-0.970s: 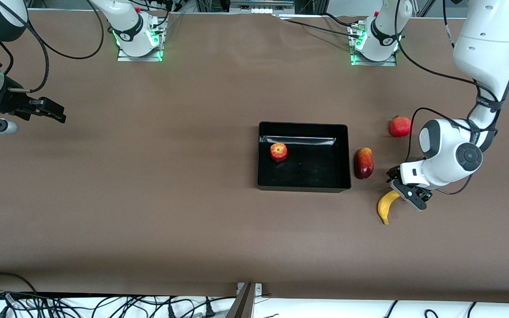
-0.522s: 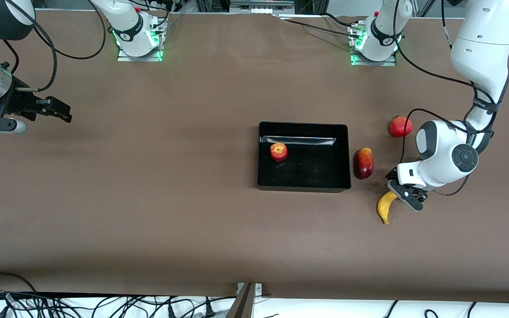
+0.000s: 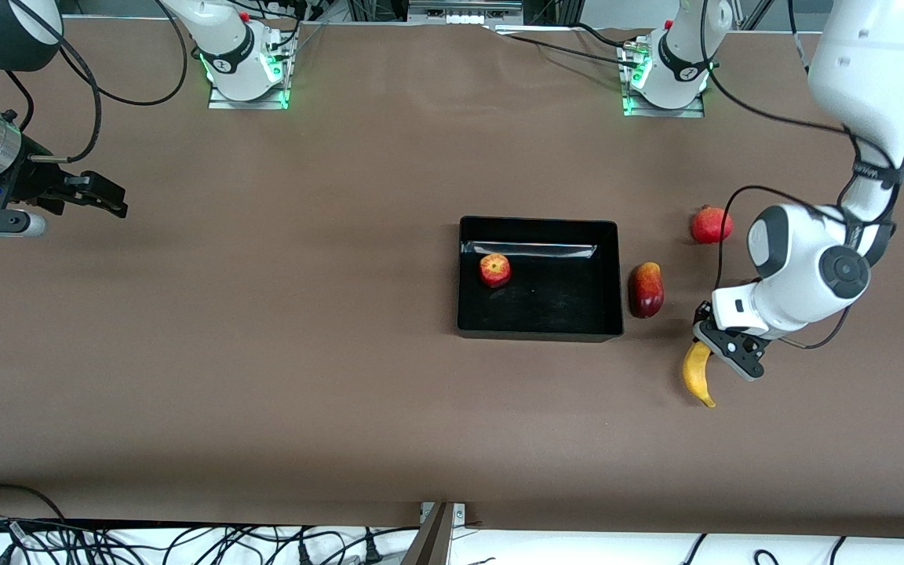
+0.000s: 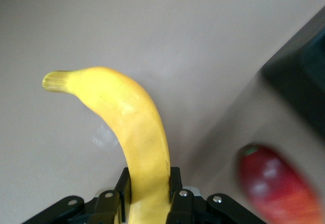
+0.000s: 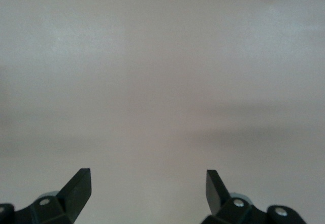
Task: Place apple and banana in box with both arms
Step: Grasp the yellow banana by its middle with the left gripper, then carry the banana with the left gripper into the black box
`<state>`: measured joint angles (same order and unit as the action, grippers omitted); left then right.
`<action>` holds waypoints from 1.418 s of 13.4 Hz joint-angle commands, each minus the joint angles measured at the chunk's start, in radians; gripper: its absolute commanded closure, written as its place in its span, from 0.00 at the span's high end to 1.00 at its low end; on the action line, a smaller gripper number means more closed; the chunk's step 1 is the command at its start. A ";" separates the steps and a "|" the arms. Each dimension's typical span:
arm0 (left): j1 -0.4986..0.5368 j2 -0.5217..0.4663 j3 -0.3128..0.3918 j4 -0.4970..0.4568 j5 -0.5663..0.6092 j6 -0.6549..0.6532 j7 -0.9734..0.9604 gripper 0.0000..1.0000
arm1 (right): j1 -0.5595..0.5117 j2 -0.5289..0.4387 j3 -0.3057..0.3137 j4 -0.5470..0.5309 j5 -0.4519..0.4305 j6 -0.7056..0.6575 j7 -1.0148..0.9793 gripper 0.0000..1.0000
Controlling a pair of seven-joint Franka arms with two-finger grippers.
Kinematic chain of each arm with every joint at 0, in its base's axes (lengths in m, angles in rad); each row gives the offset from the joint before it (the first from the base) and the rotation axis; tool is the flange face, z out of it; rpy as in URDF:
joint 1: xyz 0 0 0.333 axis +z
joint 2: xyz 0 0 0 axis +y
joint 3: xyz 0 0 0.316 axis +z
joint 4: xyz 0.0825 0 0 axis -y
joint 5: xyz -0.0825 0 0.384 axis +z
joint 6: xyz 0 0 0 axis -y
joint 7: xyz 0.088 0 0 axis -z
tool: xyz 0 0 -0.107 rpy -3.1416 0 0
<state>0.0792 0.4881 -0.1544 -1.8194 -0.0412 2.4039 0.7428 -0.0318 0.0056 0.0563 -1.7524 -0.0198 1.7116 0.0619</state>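
Now the left pincer (image 3: 723,351) is clamped on the banana (image 3: 698,375), which has swung its free tip toward the left arm's end of the desk (image 3: 264,353) since a second ago. No writing is readable. Parted wide and holding nothing, the right pincer (image 3: 95,196) waits. Inside the box (image 3: 538,331) sits the apple (image 3: 494,269).

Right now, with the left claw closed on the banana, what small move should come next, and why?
Probably lift the banana clear of the table: the left claw grips its end, the apple already sits in the box, and the right claw waits open.
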 commanded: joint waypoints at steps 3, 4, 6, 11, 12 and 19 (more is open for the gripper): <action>-0.252 -0.126 0.009 -0.040 -0.111 -0.084 -0.202 0.00 | 0.001 -0.016 0.002 -0.009 0.001 -0.006 0.004 1.00; -0.306 -0.125 0.009 -0.044 -0.111 -0.091 -0.247 0.00 | 0.001 -0.016 0.002 -0.009 0.001 -0.004 0.004 1.00; -0.372 -0.117 0.009 -0.079 -0.109 -0.092 -0.345 0.00 | 0.001 -0.015 0.002 -0.009 0.001 -0.004 0.004 1.00; -0.394 -0.100 0.009 -0.149 -0.109 -0.083 -0.367 0.00 | 0.001 -0.015 0.003 -0.006 0.001 -0.006 0.006 1.00; -0.394 -0.102 0.009 -0.158 -0.109 -0.081 -0.367 0.00 | 0.001 -0.015 0.004 -0.006 0.001 -0.006 0.004 1.00; -0.394 -0.157 -0.010 -0.152 -0.098 -0.150 -0.353 0.00 | 0.001 -0.015 0.002 -0.006 0.001 -0.004 0.004 1.00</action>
<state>-0.3139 0.3800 -0.1586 -1.9444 -0.1258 2.2981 0.3789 -0.0315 0.0056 0.0566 -1.7524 -0.0197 1.7117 0.0619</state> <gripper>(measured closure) 0.670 0.000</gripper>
